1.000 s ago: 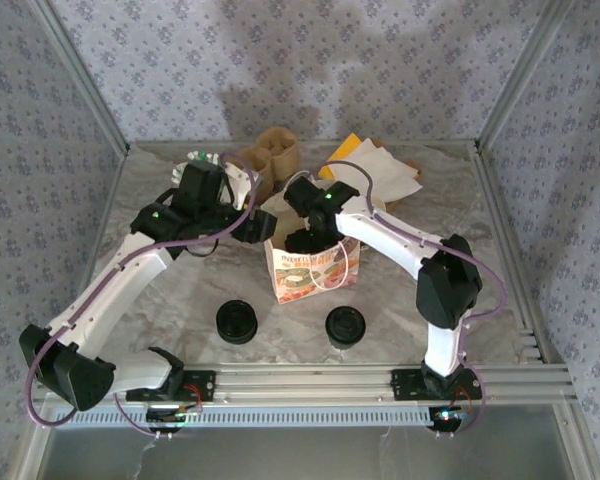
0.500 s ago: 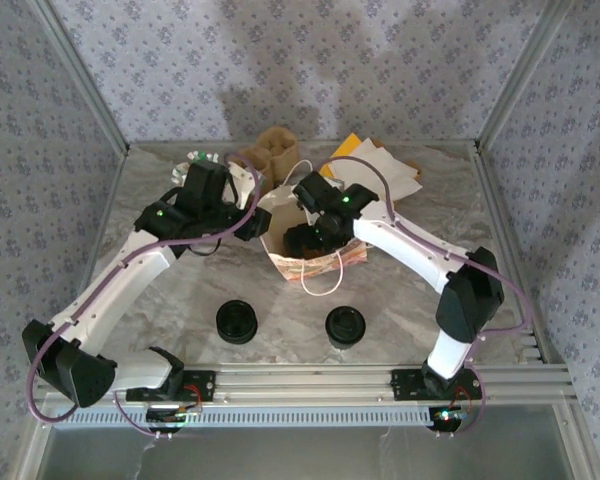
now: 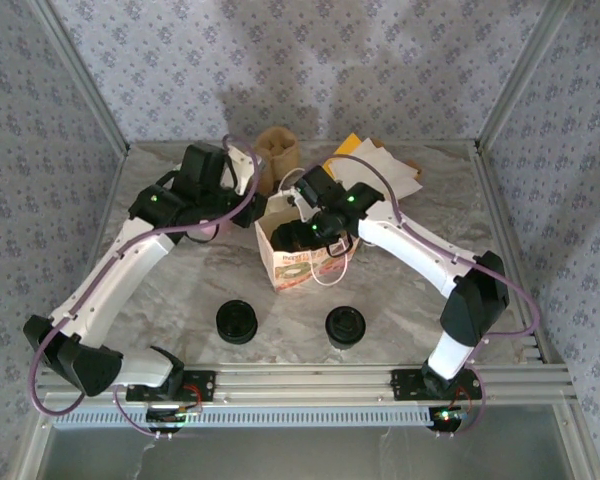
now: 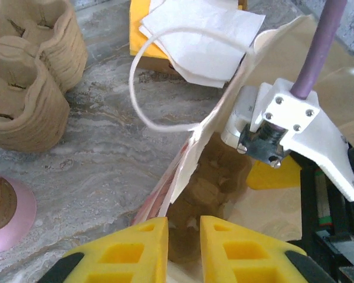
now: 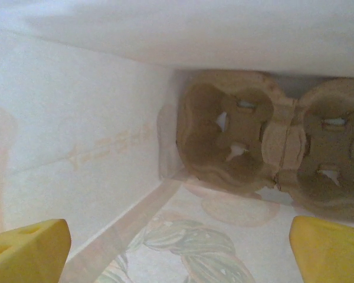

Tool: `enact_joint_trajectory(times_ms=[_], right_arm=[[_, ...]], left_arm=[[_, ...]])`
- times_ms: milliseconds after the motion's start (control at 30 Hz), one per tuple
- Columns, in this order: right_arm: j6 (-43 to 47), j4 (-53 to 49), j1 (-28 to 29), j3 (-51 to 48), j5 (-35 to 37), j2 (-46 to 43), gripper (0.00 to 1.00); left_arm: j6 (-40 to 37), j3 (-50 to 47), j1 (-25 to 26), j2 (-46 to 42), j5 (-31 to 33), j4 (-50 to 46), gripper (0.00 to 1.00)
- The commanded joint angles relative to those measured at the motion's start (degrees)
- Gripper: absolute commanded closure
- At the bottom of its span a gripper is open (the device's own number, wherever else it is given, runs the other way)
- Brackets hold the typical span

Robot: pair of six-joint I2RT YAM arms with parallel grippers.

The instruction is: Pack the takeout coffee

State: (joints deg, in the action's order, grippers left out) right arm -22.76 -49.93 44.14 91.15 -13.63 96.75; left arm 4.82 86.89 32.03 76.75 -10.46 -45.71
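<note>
Marbled surface [image 3: 180,290]: left hand [image 4: 183,236] slightly open over paper bag [image 3: 298,262] rim; right hand [image 5: 177,247] spread wide inside, over cup carrier [image 5: 271,135].

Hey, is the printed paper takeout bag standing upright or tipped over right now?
Upright: the printed paper takeout bag stands on its base, mouth up, on the marble table.

Matt moulded-pulp cup tray [image 5: 271,141] inside thin paper bag [image 3: 298,262]; glossy marbled tabletop [image 3: 180,290].
</note>
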Motion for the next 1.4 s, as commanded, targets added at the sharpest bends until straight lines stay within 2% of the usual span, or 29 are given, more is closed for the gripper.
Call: enact_joint_trajectory(times_ms=[0,100,333,467,600,767,1000,1100,1367], right_arm=[[1.4,-1.4,-0.1,3.6,-2.1,-0.5,0.03],[0.6,-2.5,-0.4,5.0,-1.6,-1.3,0.03],[-0.3,-3.9,-1.0,8.4,1.9,-1.7,0.02],[-1.0,-3.1,-0.9,9.2,5.1,-2.4,0.03],[-2.6,0.2,-1.2,8.6,4.3,-4.9,0.03],[-3.1,2.9,-1.8,9.7,2.8,-7.1,0.04],[-2.9,0.3,-2.4,11.7,2.8,-9.1,0.07],[-2.7,-3.0,-2.8,12.5,6.5,-10.2,0.08],[0.7,-21.0,-5.9,18.2,17.9,-9.7,0.13]], left_arm=[[-1.0,3.7,-1.2,0.4,0.6,-4.0,0.69],[-0.1,4.8,-2.7,0.2,0.7,-4.9,0.57],[2.4,5.9,-4.3,-2.8,2.7,-4.9,0.44],[2.3,6.3,-4.4,-4.4,5.8,-5.3,0.33],[3.1,3.4,-4.6,-8.0,10.0,-2.0,0.25],[8.3,-0.8,-7.0,-12.8,13.0,1.7,0.08],[11.3,1.6,-9.0,-12.2,9.9,-5.0,0.05],[12.4,3.2,-9.1,-11.4,9.8,-9.4,0.06],[15.0,4.1,-9.1,-12.1,7.3,-18.0,0.07]])
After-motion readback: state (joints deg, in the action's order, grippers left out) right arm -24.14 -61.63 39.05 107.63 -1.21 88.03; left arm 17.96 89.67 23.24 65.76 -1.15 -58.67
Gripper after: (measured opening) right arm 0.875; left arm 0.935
